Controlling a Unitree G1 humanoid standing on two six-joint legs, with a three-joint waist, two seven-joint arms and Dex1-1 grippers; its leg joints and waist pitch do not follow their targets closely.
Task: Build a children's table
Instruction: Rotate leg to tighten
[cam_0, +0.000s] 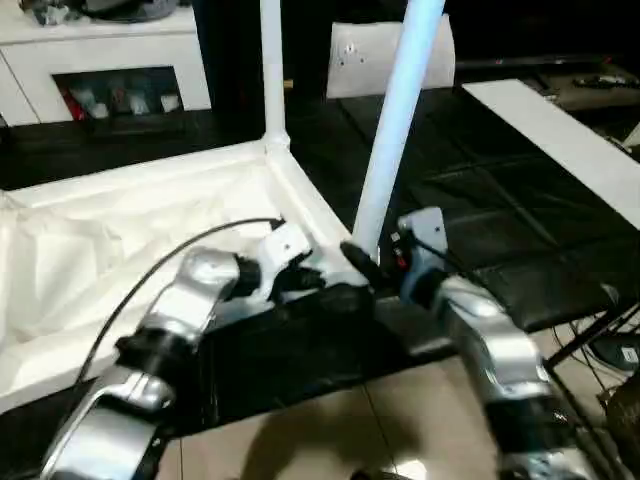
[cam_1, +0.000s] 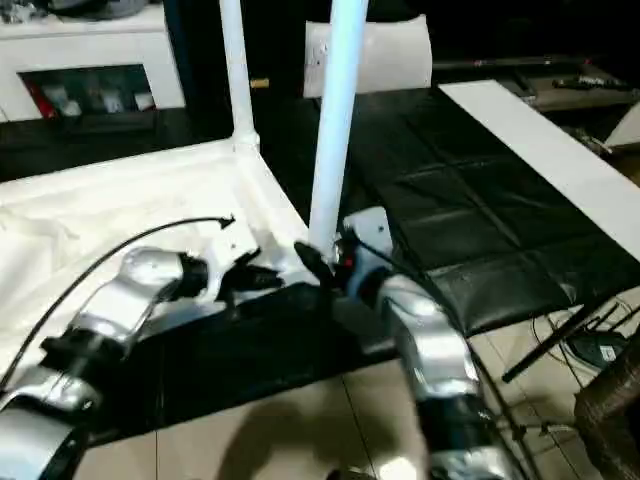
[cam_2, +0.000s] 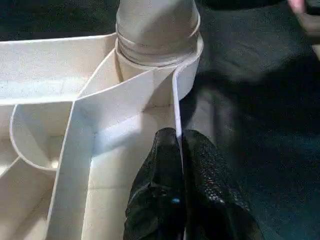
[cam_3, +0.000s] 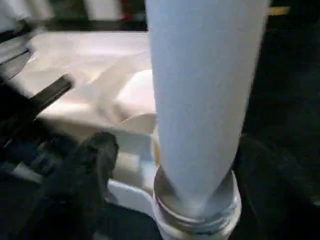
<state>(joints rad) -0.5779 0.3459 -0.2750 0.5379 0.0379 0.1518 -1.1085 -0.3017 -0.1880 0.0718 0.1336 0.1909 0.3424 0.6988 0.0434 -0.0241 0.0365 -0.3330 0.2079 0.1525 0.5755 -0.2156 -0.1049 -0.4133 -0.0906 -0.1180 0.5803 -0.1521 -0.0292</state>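
Note:
The white table top (cam_0: 120, 230) lies upside down on a black mat, ribbed underside up. One white leg (cam_0: 272, 70) stands in the far corner socket. A second leg (cam_0: 395, 130) rises from the near right corner socket (cam_3: 195, 210) and leans slightly right. My left gripper (cam_2: 179, 142) is shut on the thin rim wall (cam_2: 176, 100) of the top, just beside that socket. My right gripper (cam_3: 180, 165) is open, with one finger (cam_3: 85, 170) on each side of the second leg's base and a gap between finger and leg.
A white cabinet (cam_0: 110, 60) with dark openings stands at the back left. A white cushion-like bag (cam_0: 360, 55) is behind the legs. A long white board (cam_0: 560, 140) lies on the black mat (cam_0: 480, 200) to the right. Cables and a stand's feet (cam_0: 600, 340) are at the right on the tiled floor (cam_0: 400, 420).

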